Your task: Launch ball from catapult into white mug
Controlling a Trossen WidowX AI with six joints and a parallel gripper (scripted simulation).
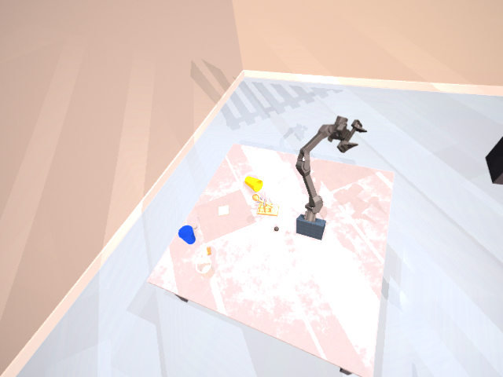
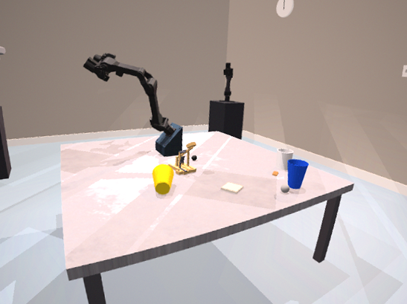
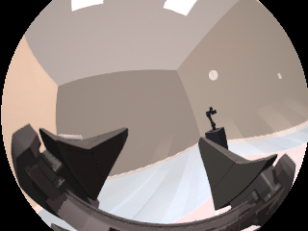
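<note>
My gripper point(image 1: 361, 137) point(image 2: 96, 71) point(image 3: 164, 134) is open and empty, raised high and far from the objects. The wooden catapult point(image 1: 268, 210) point(image 2: 185, 169) stands in front of the arm's base, its throwing arm raised. A small black ball point(image 1: 276, 228) point(image 2: 194, 158) lies on the table beside the catapult. A grey ball point(image 1: 195, 227) point(image 2: 284, 188) lies at the far side, by the blue cup. The white mug point(image 1: 206, 273) point(image 2: 285, 160) stands upright near the table's corner. No ball shows in the catapult's cup. The mug's inside is not clear.
A blue cup point(image 1: 187, 235) point(image 2: 297, 175) stands near the mug. A yellow cup point(image 1: 254, 184) point(image 2: 163, 178) lies on its side near the catapult. A pale tile point(image 1: 223, 210) point(image 2: 231, 187) and a small orange piece point(image 1: 208, 250) point(image 2: 275, 173) lie flat on the table.
</note>
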